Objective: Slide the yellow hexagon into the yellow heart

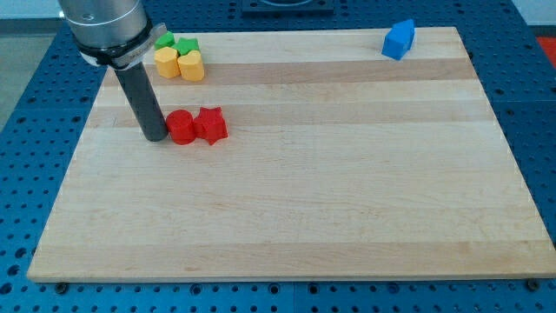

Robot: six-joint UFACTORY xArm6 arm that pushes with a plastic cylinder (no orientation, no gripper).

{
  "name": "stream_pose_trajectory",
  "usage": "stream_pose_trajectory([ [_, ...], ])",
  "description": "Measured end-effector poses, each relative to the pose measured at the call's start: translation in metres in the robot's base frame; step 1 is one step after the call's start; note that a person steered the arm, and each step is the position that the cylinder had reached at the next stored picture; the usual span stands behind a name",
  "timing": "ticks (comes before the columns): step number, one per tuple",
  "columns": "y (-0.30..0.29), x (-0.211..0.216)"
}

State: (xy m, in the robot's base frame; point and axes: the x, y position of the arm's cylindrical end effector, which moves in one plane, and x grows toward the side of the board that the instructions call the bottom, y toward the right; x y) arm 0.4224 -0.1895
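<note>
The yellow hexagon [167,62] sits at the view's top left, touching the yellow heart [192,64] on its right. My tip [155,136] rests on the board below them, right against the left side of a red cylinder [181,127]. A red star-shaped block [211,125] touches the cylinder's right side.
Two green blocks [177,43] lie just above the yellow pair, partly hidden by the arm's head. A blue block [399,39] stands at the view's top right. The wooden board [304,200] lies on a blue perforated table.
</note>
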Motion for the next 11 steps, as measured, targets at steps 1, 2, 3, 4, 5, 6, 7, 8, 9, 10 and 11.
stream_pose_trajectory([
  [1,-0.014,-0.007],
  [2,-0.044,-0.042],
  [3,-0.066,-0.076],
  [4,-0.082,-0.107],
  [5,-0.086,-0.136],
  [6,-0.086,-0.157],
  [7,-0.08,-0.161],
  [8,-0.071,-0.161],
  [9,-0.055,-0.161],
  [10,-0.034,-0.158],
  [11,-0.014,-0.15],
])
